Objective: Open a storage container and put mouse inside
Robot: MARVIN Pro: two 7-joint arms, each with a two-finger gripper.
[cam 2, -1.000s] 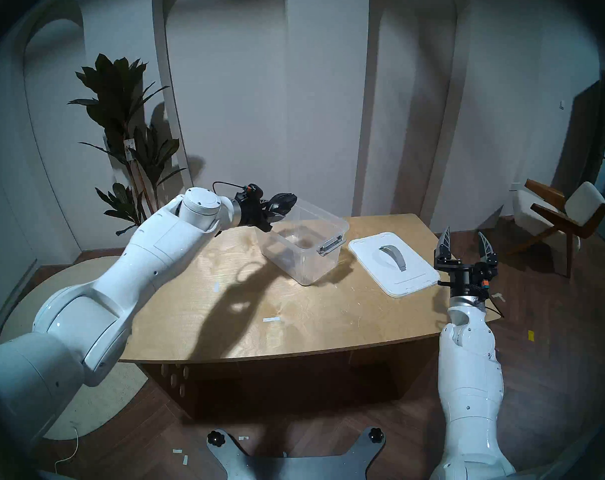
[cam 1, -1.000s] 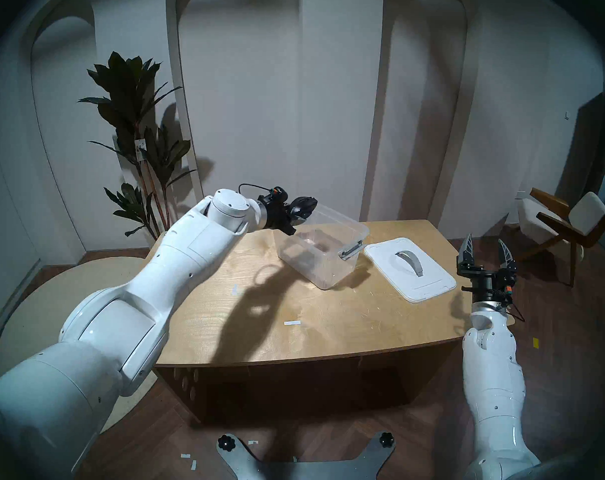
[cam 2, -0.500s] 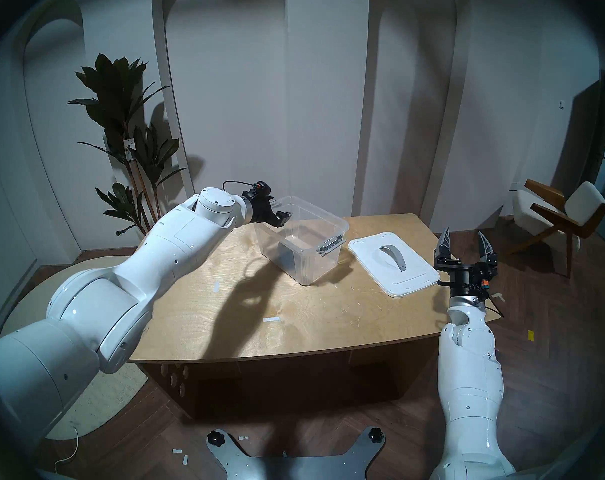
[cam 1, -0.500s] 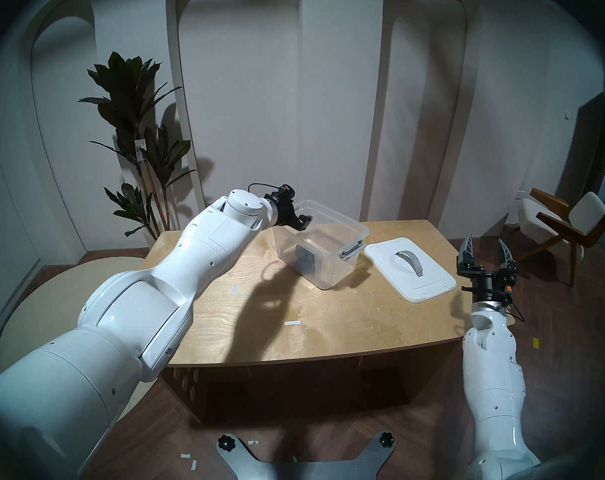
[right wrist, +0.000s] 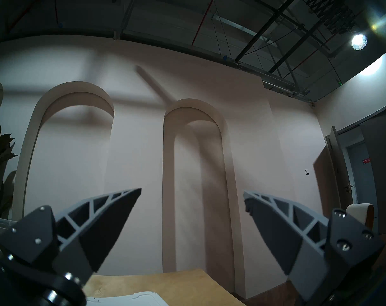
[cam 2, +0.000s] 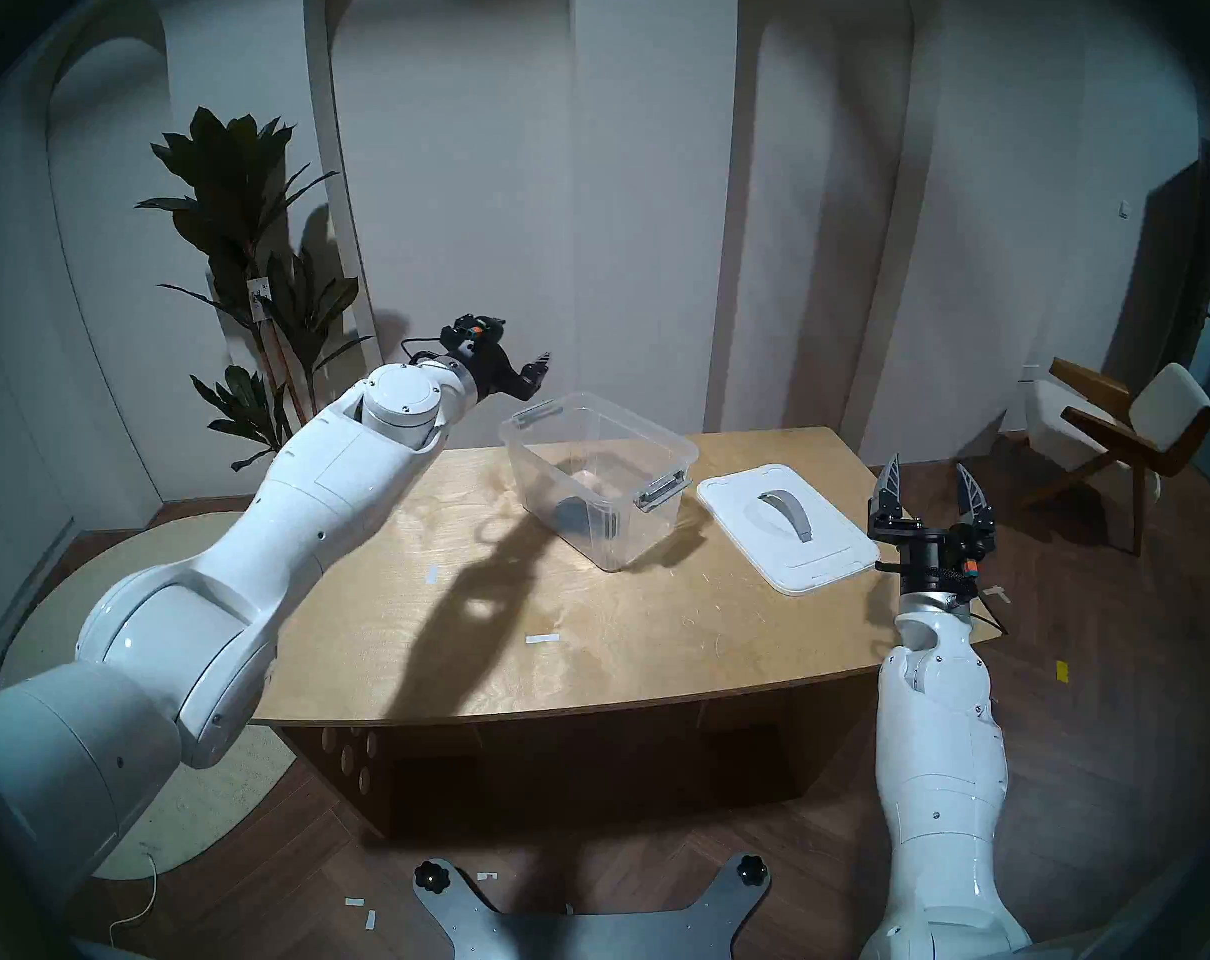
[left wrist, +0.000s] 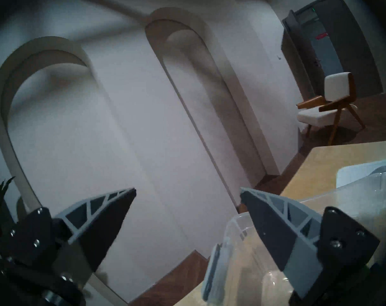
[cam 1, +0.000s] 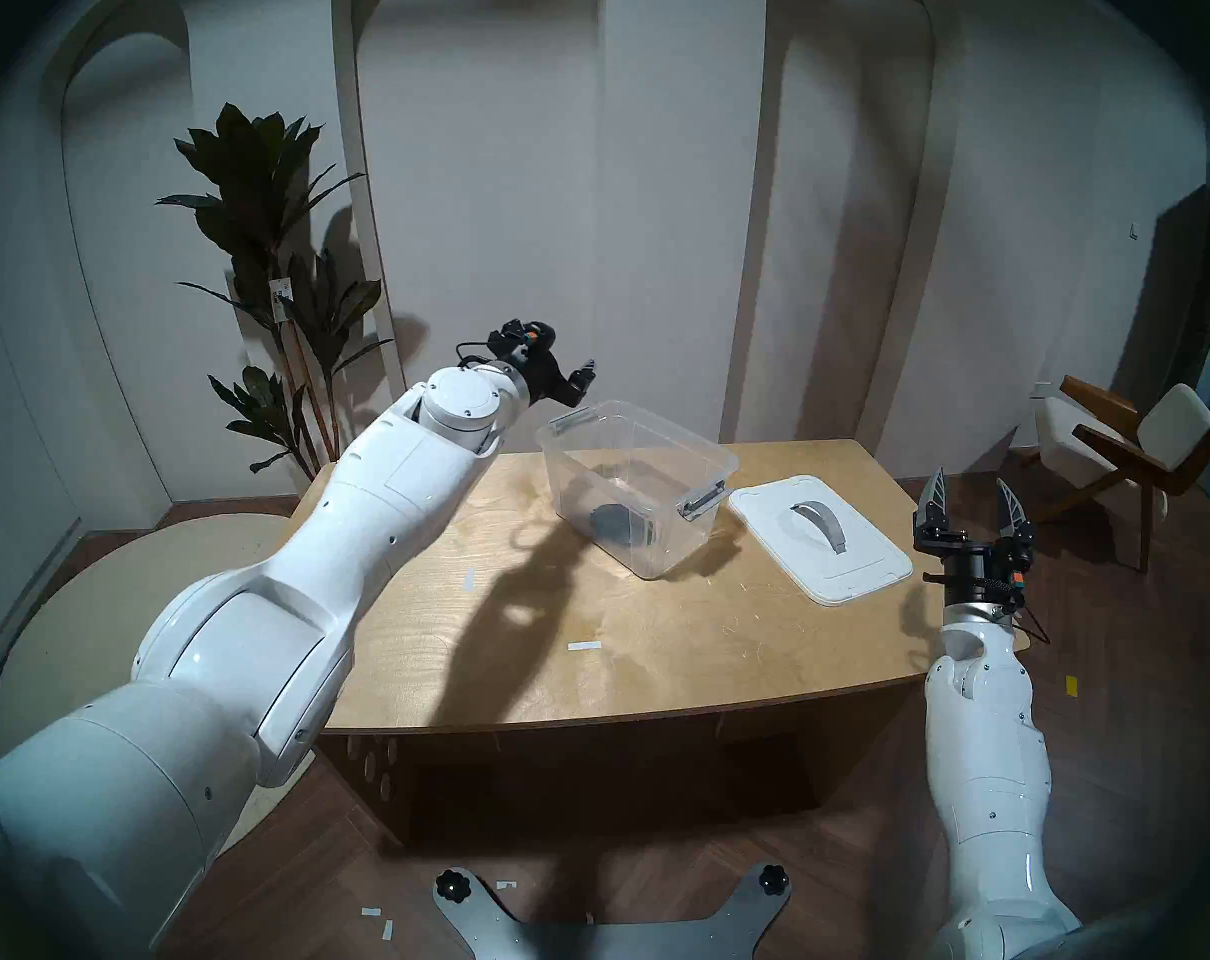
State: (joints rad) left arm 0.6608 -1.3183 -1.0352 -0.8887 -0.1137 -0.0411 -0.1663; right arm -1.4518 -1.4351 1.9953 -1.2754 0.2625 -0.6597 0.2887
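The clear storage container (cam 1: 699,457) (cam 2: 657,446) stands open on the wooden table, with grey latch clips on its ends. The black mouse (cam 1: 612,520) (cam 2: 573,512) lies on the container's floor. The white lid (cam 1: 858,564) (cam 2: 824,553) with a grey arched handle lies flat to the container's right. My left gripper (cam 1: 583,375) (cam 2: 540,368) (left wrist: 187,194) is open and empty, raised above the container's far left corner. The container's rim and one latch show in the left wrist view (left wrist: 236,223). My right gripper (cam 1: 971,494) (cam 2: 929,479) (right wrist: 192,194) is open and empty, pointing up beyond the table's right edge.
A potted plant (cam 1: 277,259) stands behind the table's left corner. A chair (cam 1: 1135,453) stands at the far right. Small bits of white tape (cam 1: 583,645) lie on the table top. A metal base plate (cam 1: 609,917) lies on the floor in front.
My left gripper carried the mouse over the container, opened and let it drop inside, then rose up and back. The mouse now lies on the container's floor. The right arm has not moved.
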